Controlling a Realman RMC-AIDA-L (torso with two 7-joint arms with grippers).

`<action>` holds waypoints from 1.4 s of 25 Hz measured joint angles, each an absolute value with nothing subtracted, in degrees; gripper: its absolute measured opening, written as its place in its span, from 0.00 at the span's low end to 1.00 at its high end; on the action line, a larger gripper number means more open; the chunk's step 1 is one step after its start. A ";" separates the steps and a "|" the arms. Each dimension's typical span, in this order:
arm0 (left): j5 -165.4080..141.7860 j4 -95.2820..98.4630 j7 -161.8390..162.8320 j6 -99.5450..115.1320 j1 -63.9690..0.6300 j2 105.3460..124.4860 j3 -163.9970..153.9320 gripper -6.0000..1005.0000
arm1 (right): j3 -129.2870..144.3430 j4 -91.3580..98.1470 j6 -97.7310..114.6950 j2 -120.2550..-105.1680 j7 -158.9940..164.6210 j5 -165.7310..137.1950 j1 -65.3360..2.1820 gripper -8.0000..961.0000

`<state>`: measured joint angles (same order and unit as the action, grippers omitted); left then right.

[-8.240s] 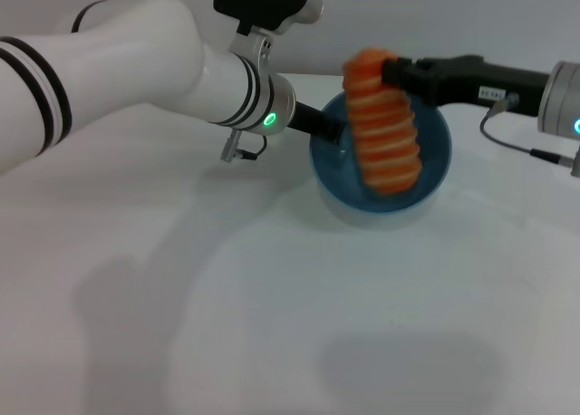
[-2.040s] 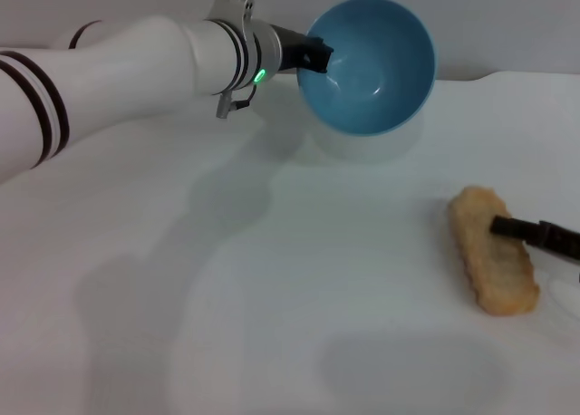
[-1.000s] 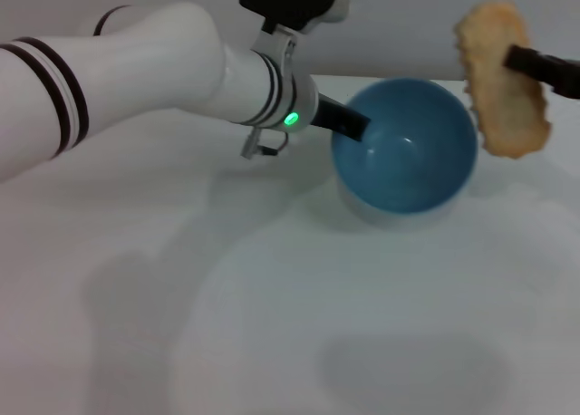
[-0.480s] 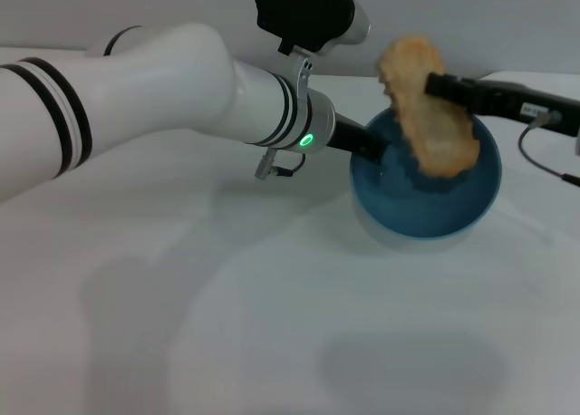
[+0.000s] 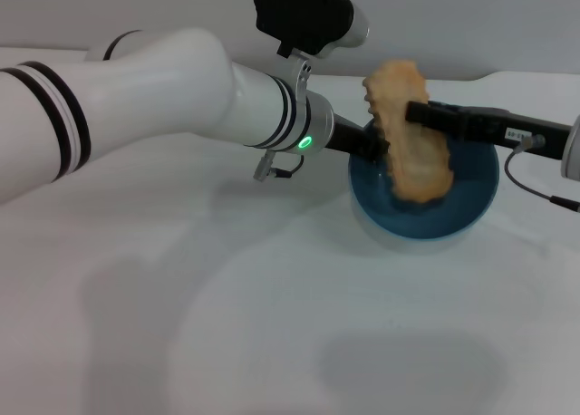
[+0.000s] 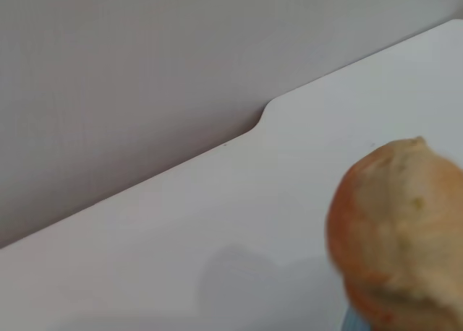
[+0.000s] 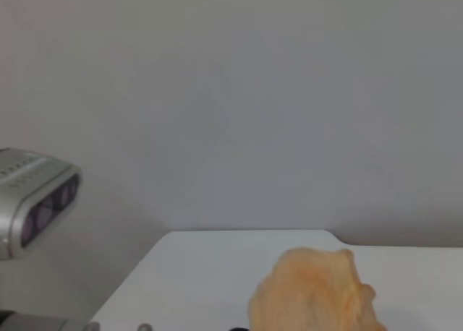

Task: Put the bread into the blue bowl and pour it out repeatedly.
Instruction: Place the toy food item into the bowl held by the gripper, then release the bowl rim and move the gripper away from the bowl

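The blue bowl [image 5: 471, 197] rests on the white table right of centre in the head view. My left gripper [image 5: 373, 147] is shut on the bowl's left rim. The bread [image 5: 408, 143] hangs upright over the bowl, tan underside toward the head camera, its lower end inside the bowl. My right gripper [image 5: 415, 114] reaches in from the right and is opening on the loaf near its upper half. One rounded end of the bread [image 6: 398, 230] fills the corner of the left wrist view. The bread [image 7: 311, 291] also pokes up in the right wrist view.
The white table [image 5: 272, 297] spreads in front of the bowl, with its far edge and a notch [image 6: 264, 118] against a grey wall. A grey camera housing [image 7: 36, 201] of the left arm shows in the right wrist view.
Over two seconds the right gripper lifted the bread off the table at the right and carried it left, lowering it into the bowl, which the left gripper set down upright.
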<state>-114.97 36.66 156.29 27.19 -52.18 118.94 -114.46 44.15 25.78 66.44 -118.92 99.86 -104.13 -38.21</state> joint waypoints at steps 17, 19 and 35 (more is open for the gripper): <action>-115.25 35.71 156.28 28.32 -53.33 118.42 -113.91 0.00 | 44.01 28.18 69.61 -118.58 98.90 -95.37 -31.56 0.37; -115.47 35.63 156.27 29.54 -53.90 118.24 -113.86 0.00 | 44.00 31.14 71.71 -118.50 99.85 -91.86 -28.57 0.37; -119.27 30.76 156.18 42.12 -60.26 118.63 -111.48 0.00 | 37.44 39.01 73.12 -118.34 103.81 -88.50 -16.96 0.37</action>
<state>-119.27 30.76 156.18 42.12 -60.26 118.63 -111.48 37.44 39.01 73.12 -118.34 103.81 -88.50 -16.96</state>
